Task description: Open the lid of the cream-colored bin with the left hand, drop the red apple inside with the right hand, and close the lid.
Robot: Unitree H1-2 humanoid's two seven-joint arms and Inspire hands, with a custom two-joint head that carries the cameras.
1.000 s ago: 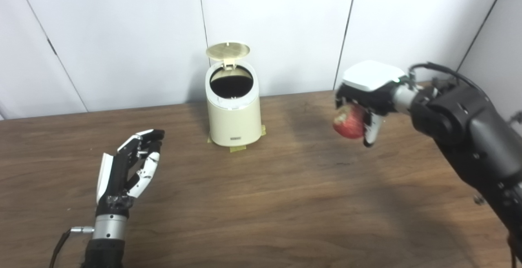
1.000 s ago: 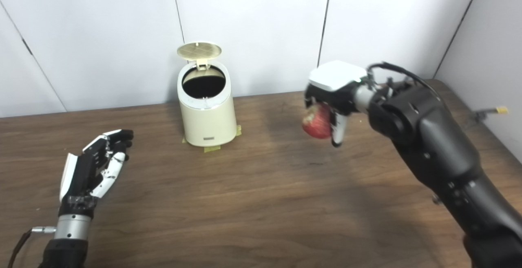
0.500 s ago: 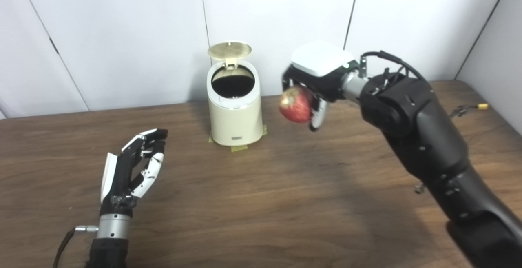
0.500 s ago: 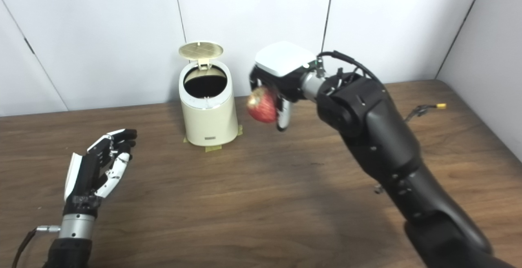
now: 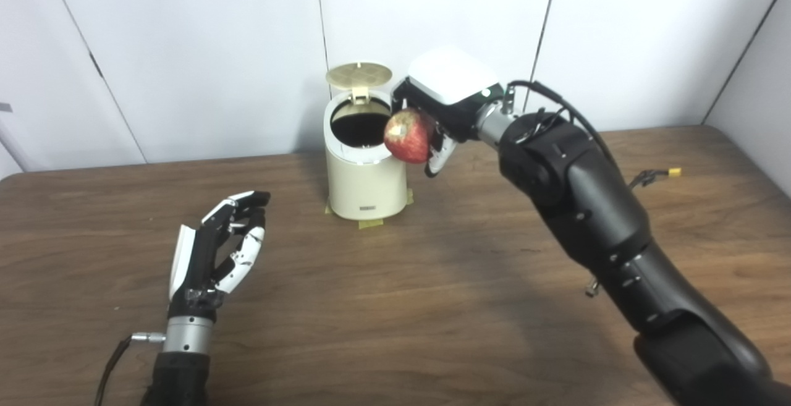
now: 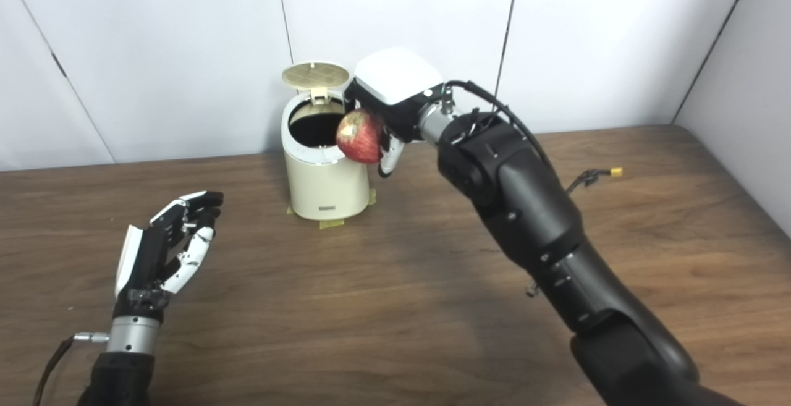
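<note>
The cream-colored bin (image 5: 366,183) stands at the back of the wooden table, its round lid (image 5: 359,74) flipped upright behind the dark opening (image 5: 358,129). My right hand (image 5: 446,104) is shut on the red apple (image 5: 408,136), held in the air at the bin's right rim, partly over the opening. My left hand (image 5: 220,251) hovers low over the table to the bin's front left, partly closed, fingers curled together, holding nothing.
Yellow tape tabs (image 5: 369,223) stick out under the bin's base. White wall panels (image 5: 185,54) rise just behind the bin. A cable with a yellow tip (image 5: 673,172) hangs from my right arm.
My right arm has swung left and upward, carrying the apple from the table's right side to the bin's rim. The camera has shifted a little. My left hand has stayed in place.
</note>
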